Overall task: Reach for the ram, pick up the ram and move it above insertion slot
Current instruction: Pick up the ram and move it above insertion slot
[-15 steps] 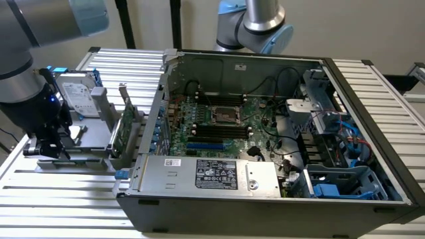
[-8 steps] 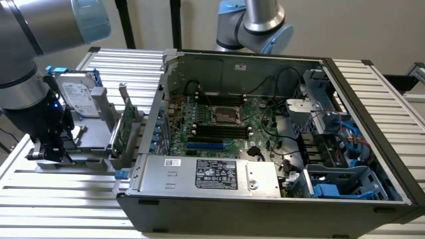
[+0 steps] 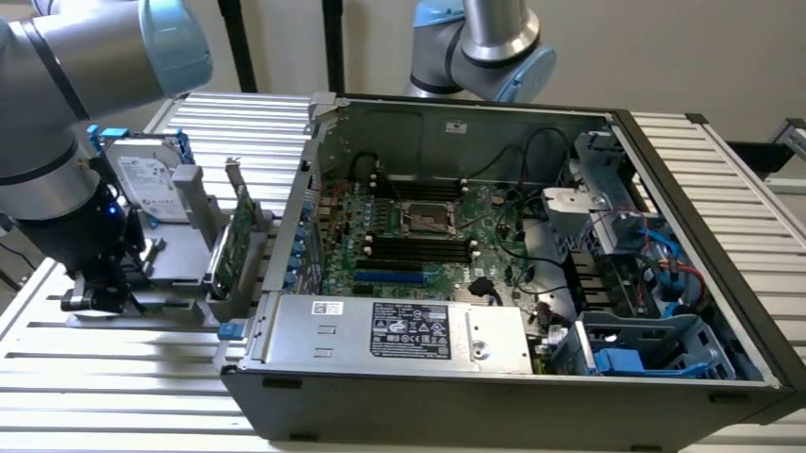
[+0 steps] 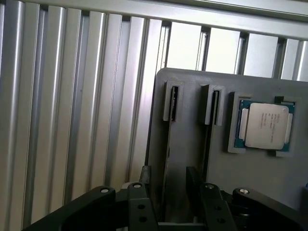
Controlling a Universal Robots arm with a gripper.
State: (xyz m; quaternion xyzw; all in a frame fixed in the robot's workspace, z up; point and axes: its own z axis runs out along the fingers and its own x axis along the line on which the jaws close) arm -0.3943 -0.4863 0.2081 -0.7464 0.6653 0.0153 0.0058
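Slatted metal bench (image 3: 126,377) carries an open PC case (image 3: 504,396) and, on the exterior view's left, a grey holder (image 4: 185,139) of spare parts. The arm (image 3: 63,189) stands over the holder's near end with the gripper (image 4: 168,177) low over it. Its fingers (image 4: 146,175) are part open and hold nothing.

Ram (image 4: 167,154): judged to be the thin strip standing on edge in the holder slot farther from the CPU (image 4: 265,126). Its chips are not visible, so the identification is provisional. It lies directly between the spread fingers and runs lengthwise away from them toward the slot's end clip. Its long axis is parallel to the finger faces, so a closing grip would meet its flat sides. No contact is visible.

Count: one gripper, one ram made out, two slots, one CPU, one card (image 3: 237,250), one drive (image 3: 149,184), one case.
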